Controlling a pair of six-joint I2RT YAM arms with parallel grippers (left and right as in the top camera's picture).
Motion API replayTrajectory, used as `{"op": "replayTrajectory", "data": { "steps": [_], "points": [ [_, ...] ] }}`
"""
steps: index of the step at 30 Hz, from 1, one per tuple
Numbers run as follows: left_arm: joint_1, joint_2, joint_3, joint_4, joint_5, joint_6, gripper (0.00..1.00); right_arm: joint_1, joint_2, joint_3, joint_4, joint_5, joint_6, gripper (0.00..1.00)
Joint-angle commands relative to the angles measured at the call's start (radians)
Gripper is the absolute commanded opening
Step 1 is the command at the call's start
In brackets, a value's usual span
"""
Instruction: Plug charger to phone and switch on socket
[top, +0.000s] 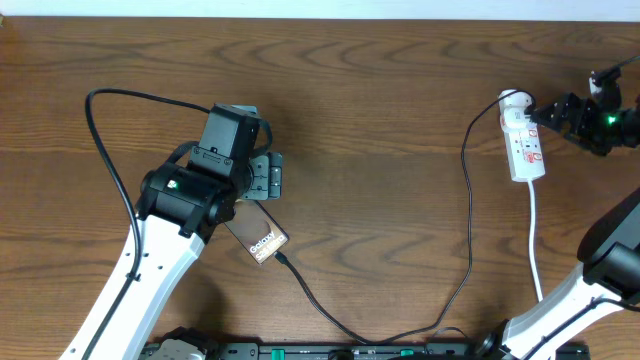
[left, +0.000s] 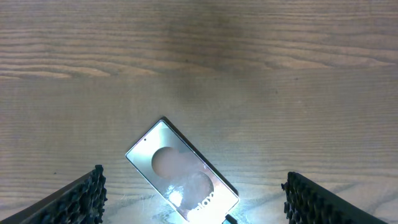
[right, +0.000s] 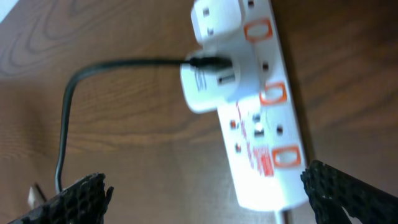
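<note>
Overhead: phone (top: 262, 240) lies flat on the tabletop (top: 380, 120), long axis diagonal. Its Galaxy end points lower right, with the charger (top: 468, 210) tip at that end. The other end is hidden under the left tool (top: 266, 176). Socket (top: 526, 145) is well apart at right, lengthwise near-to-far, with the right tool (top: 560, 110) just beside it.

Left wrist: fingers (left: 81, 199) spread wide, empty, above the phone.

Right wrist: fingers (right: 339, 193) spread, empty. White plug (right: 208, 84) is seated in the socket.

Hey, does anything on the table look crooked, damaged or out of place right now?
Only the phone lies askew, diagonal on the table, with the charger at its Galaxy end. Nothing looks spilled or damaged.
</note>
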Motion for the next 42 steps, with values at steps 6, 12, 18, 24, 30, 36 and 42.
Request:
{"op": "replayTrajectory", "data": {
  "steps": [6, 12, 18, 24, 30, 36, 42],
  "points": [
    [-0.002, 0.001, 0.014, -0.006, -0.012, 0.01, 0.88, 0.056, 0.071, 0.023, 0.106, -0.051, -0.067, 0.99],
    [-0.002, 0.001, 0.014, -0.005, -0.013, 0.01, 0.88, 0.084, 0.107, 0.023, 0.122, -0.046, -0.054, 0.99],
    [-0.002, 0.001, 0.014, -0.006, -0.013, 0.01, 0.88, 0.089, 0.12, 0.023, 0.135, -0.019, -0.045, 0.99],
    [-0.002, 0.001, 0.014, -0.005, -0.012, 0.01, 0.88, 0.089, 0.122, 0.023, 0.132, 0.061, -0.045, 0.99],
    [-0.002, 0.001, 0.014, -0.005, -0.012, 0.01, 0.88, 0.089, 0.124, 0.023, 0.134, 0.061, -0.042, 0.99],
    [-0.002, 0.001, 0.014, -0.005, -0.013, 0.01, 0.88, 0.09, 0.142, 0.022, 0.136, 0.061, -0.023, 0.99],
    [-0.002, 0.001, 0.014, -0.005, -0.012, 0.01, 0.88, 0.092, 0.176, 0.021, 0.133, 0.01, -0.019, 0.99]
  ]
}}
